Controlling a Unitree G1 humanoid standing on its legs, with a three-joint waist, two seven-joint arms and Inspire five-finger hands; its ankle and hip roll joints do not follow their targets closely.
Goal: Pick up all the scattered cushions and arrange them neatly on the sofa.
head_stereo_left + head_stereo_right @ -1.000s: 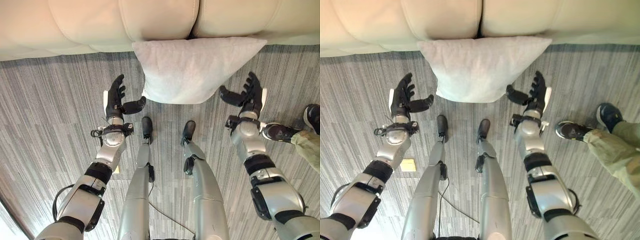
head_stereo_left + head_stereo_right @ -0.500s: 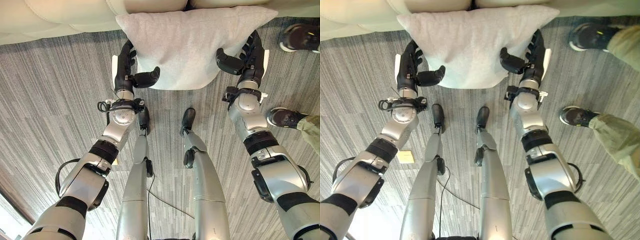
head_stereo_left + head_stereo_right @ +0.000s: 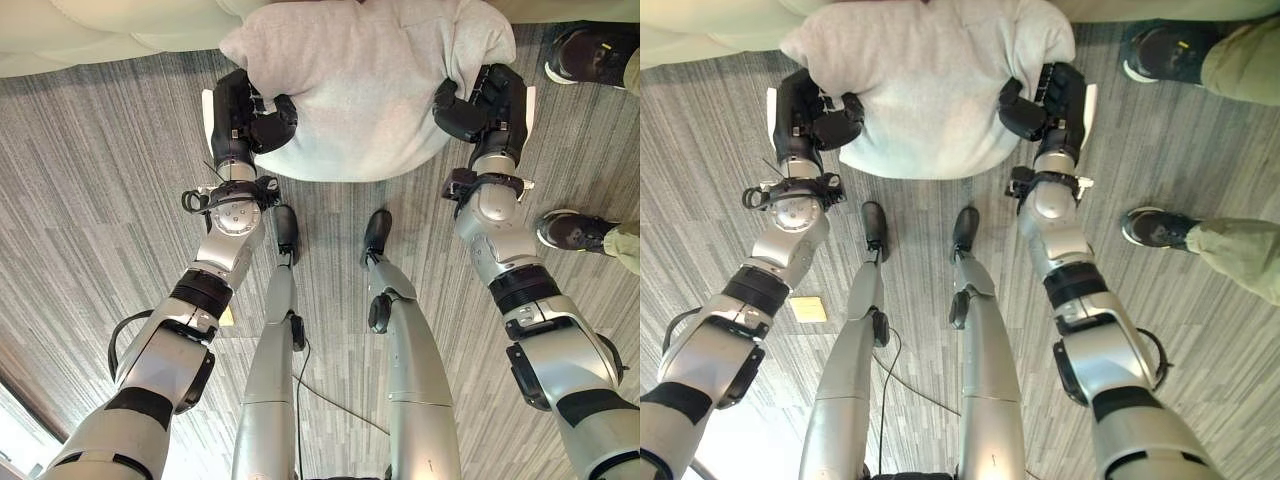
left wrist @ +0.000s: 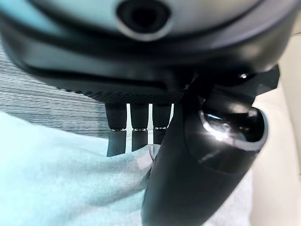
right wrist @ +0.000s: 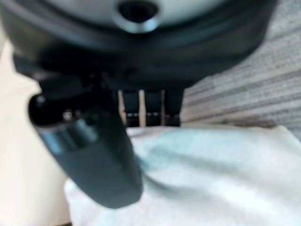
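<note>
We pinch the grey cushion (image 3: 365, 85) between our 2 hands: left hand (image 3: 238, 115) and right hand (image 3: 487, 100) curl around its opposite sides.

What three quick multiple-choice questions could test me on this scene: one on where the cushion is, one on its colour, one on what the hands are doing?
1. Where is the cushion?
A. Between the two hands, by the sofa
B. Flat on the floor behind the robot
C. Under a shoe

2. What colour is the cushion?
A. Red
B. Pale grey-white
C. Black

3. What are the left hand and right hand doing?
A. Hanging open, away from it
B. Both clamped on its sides
C. One holding, one idle

Answers: 1 A, a hand sits on each side of it; 2 B, its cloth is pale; 3 B, thumbs and fingers pinch the cloth.
</note>
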